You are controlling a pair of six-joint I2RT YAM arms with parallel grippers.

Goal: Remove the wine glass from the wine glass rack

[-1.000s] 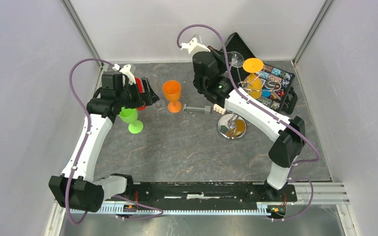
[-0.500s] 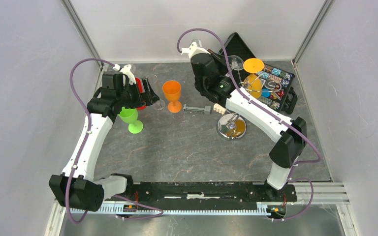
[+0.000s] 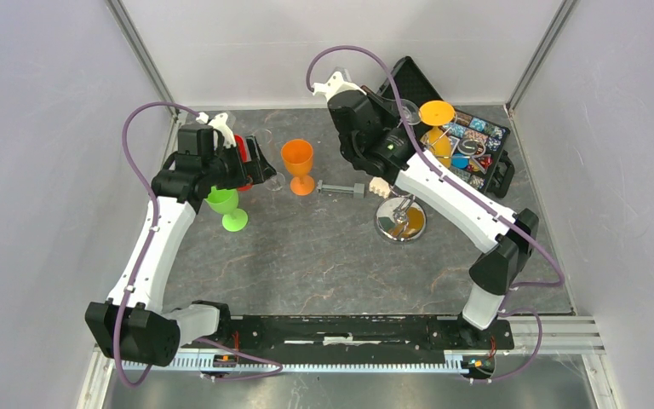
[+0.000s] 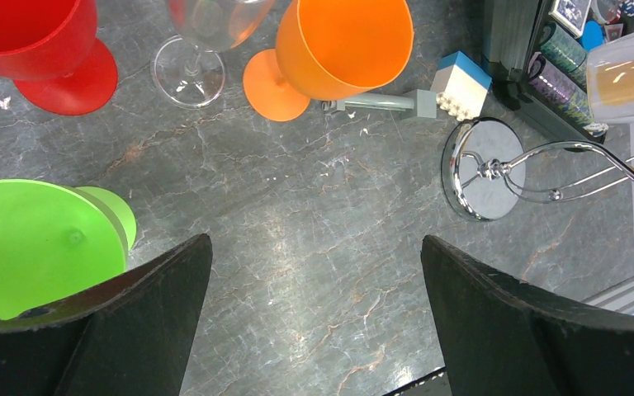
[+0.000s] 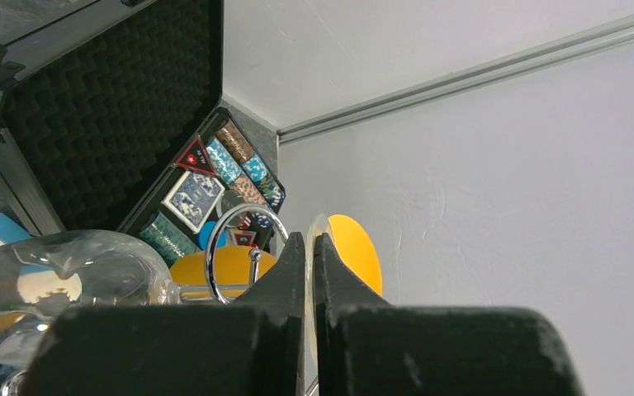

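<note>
The silver wine glass rack stands on its round mirrored base [image 3: 400, 221], also in the left wrist view [image 4: 483, 169]. A clear wine glass [image 5: 49, 280] hangs upside down from the rack's wire ring [image 5: 215, 239]. My right gripper [image 5: 309, 241] is shut on the thin clear foot of this glass [image 3: 408, 106]. An orange glass [image 3: 438, 113] hangs on the rack just behind, its foot [image 5: 355, 252] beside my fingers. My left gripper [image 4: 314, 247] is open and empty above the table, left of the rack [image 3: 260, 166].
An open black case [image 3: 468, 145] of chips and cards lies behind the rack. A green glass [image 3: 226, 204], a red glass [image 3: 240, 153], a clear glass [image 3: 272, 179] and an orange goblet [image 3: 298, 162] stand by the left gripper. A small grey bar with bricks [image 3: 345, 189] lies left of the rack base.
The right wrist has shifted slightly away from the back wall and the right elbow has swung out to the right. The left arm has not moved.
</note>
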